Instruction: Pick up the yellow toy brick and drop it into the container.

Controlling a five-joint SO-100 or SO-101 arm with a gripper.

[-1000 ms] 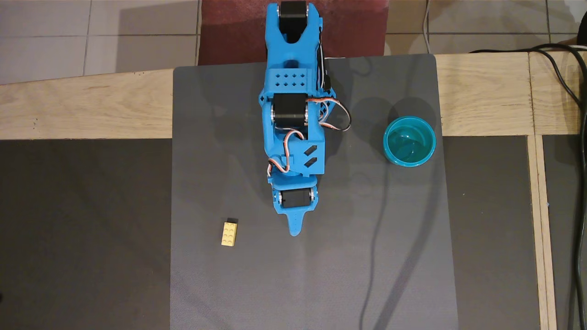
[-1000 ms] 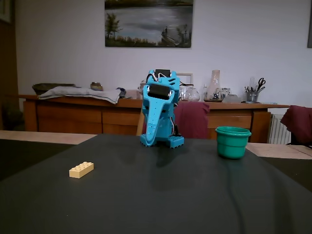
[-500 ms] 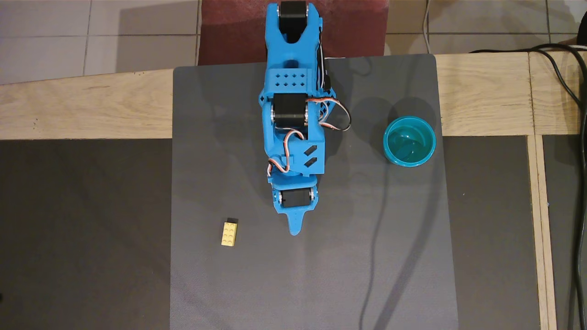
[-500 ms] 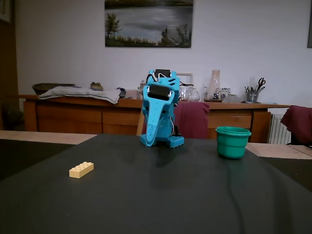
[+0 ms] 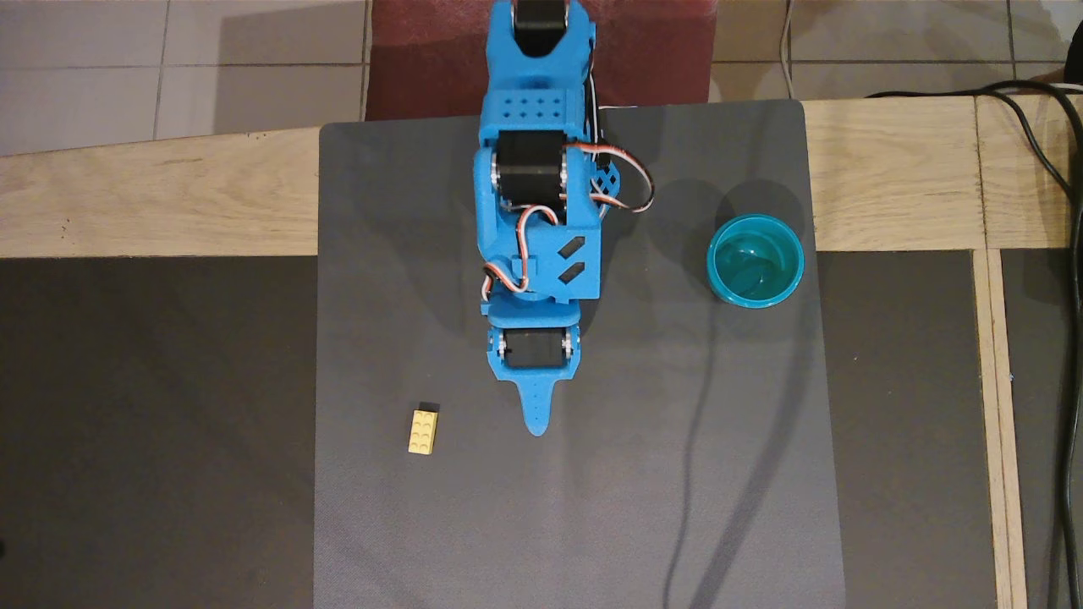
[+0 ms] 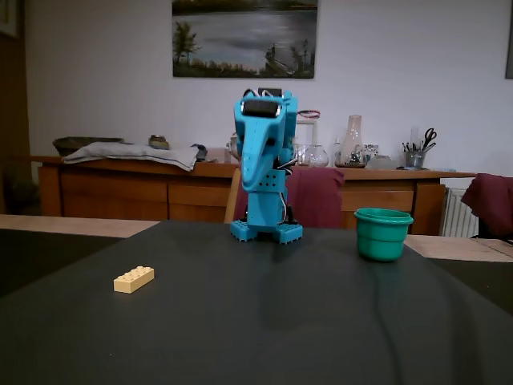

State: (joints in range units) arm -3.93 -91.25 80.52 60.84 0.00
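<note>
- Gripper [image 5: 538,420] pressed together, holding nothing, raised above the grey mat [image 5: 592,507].
- Yellow toy brick [image 5: 423,431] lies flat, left of it in the overhead view.
- Container [image 5: 755,260] upright, well apart at right.

One brick, one cup, one arm on your table.

You have a single yellow toy brick [image 5: 423,431] lying on the mat; count its studs in the overhead view and you get eight, in two rows of four. You have one container [image 5: 755,260], a teal cup, standing on the same mat. One blue arm [image 5: 538,211] stands there, with one gripper [image 5: 536,423]; only one blue finger shows from above. You have one dark grey mat [image 5: 592,507] under all three. In the fixed view you can count one painting [image 6: 244,38] on the wall and one sideboard [image 6: 120,188] behind the table.
</note>
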